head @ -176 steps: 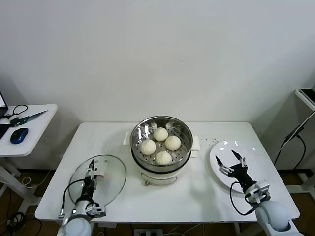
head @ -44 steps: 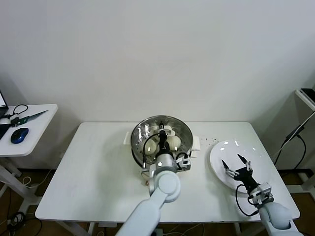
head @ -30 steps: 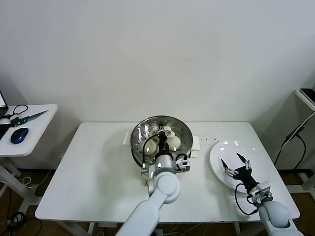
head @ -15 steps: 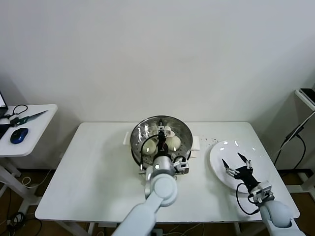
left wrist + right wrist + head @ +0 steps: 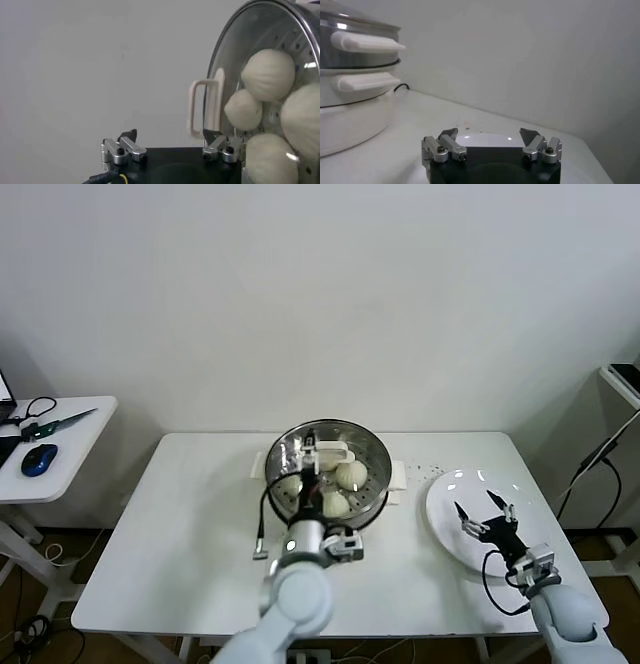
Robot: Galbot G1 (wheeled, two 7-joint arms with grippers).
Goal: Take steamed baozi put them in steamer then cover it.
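The steamer [image 5: 283, 456] stands mid-table on its white pot base, with the baozi [image 5: 351, 474] inside. The clear glass cover [image 5: 372, 452] lies on it, its white handle [image 5: 331, 452] at the centre. My left gripper [image 5: 307, 452] is open and empty over the steamer's left part, just beside the handle. In the left wrist view the gripper [image 5: 170, 136] has the handle [image 5: 206, 107] beyond one finger, and several baozi [image 5: 267, 75] show through the cover [image 5: 235, 60]. My right gripper [image 5: 484, 511] hangs open and empty over the white plate [image 5: 447, 484].
The right wrist view shows my right gripper [image 5: 490, 134], the plate [image 5: 485, 140] and the steamer's side [image 5: 350, 45] on its pot base [image 5: 350, 115]. A side table [image 5: 70, 444] with a blue mouse [image 5: 38, 459] and scissors stands far left. The wall is close behind.
The cover went from the table's left onto the steamer. In the last half second my left gripper let go of the handle and shifted left. The right arm barely moved.
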